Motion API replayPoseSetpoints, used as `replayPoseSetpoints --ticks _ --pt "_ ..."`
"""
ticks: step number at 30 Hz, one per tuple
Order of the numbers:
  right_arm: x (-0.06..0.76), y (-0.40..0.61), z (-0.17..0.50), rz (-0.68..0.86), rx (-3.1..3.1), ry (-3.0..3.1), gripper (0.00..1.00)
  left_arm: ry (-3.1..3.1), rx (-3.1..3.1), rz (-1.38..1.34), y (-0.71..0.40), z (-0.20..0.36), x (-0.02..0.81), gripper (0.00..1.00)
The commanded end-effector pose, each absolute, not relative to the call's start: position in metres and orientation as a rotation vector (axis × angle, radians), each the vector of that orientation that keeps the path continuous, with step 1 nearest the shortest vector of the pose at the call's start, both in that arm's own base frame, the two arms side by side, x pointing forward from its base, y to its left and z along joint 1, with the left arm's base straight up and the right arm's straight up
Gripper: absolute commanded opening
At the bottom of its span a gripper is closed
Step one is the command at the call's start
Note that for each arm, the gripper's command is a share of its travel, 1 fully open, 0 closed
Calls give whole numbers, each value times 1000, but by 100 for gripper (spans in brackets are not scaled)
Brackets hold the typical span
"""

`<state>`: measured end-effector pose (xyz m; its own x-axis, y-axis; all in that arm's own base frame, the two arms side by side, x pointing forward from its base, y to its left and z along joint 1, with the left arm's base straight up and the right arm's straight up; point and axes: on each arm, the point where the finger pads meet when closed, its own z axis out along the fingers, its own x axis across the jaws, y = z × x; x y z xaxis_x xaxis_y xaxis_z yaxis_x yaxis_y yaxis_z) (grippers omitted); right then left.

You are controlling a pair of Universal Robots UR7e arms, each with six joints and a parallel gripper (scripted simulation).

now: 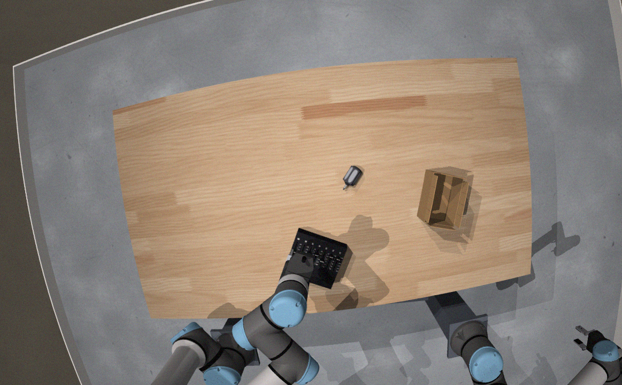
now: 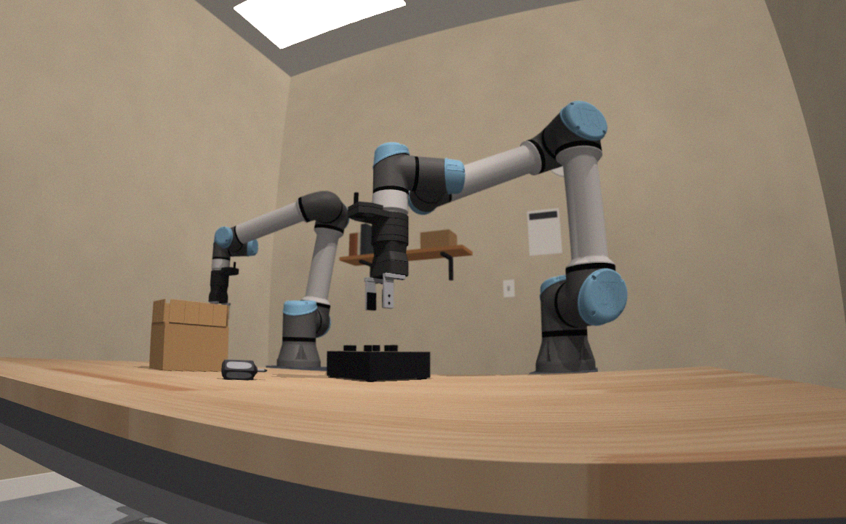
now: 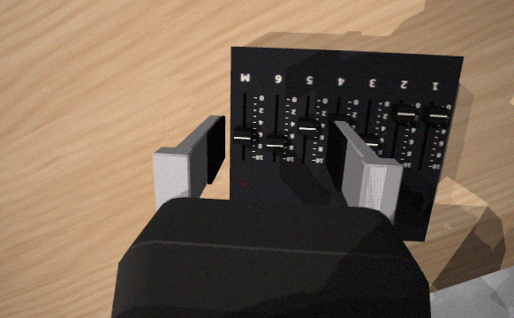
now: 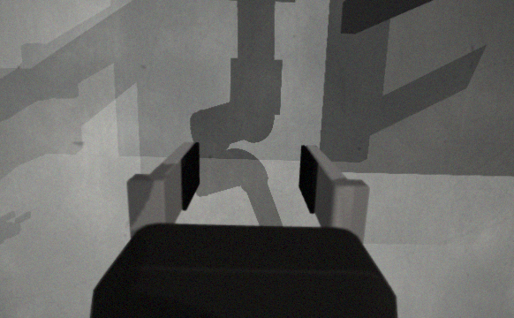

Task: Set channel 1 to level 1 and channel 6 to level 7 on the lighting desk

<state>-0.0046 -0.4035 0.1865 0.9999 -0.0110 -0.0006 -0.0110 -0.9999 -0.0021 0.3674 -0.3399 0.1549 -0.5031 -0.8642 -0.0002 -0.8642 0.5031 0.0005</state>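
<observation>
The lighting desk [image 1: 320, 279] [image 2: 399, 365] [image 3: 270, 62] was black with white numerals. The worktop [image 1: 236, 167] [image 2: 478, 417] [image 3: 85, 88] showed tan, streaky wood grain; the cardboard box [image 1: 427, 196] [image 2: 189, 345] was plain brown.

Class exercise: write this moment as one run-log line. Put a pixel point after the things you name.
left gripper [image 2: 379, 294] [image 3: 275, 155]: open, above lighting desk [image 1: 324, 277] [image 2: 373, 366] [image 3: 261, 185] | right gripper [image 1: 579, 336] [image 4: 249, 177]: open, off the table [image 1: 236, 167] [image 2: 478, 417] [image 3: 85, 110]
</observation>
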Motion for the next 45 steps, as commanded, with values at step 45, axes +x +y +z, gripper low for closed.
replayPoseSetpoints --ticks 45 --pt "-4 -404 187 0 -3142 17 100 -2724 1566 0 -340 200 368 100"
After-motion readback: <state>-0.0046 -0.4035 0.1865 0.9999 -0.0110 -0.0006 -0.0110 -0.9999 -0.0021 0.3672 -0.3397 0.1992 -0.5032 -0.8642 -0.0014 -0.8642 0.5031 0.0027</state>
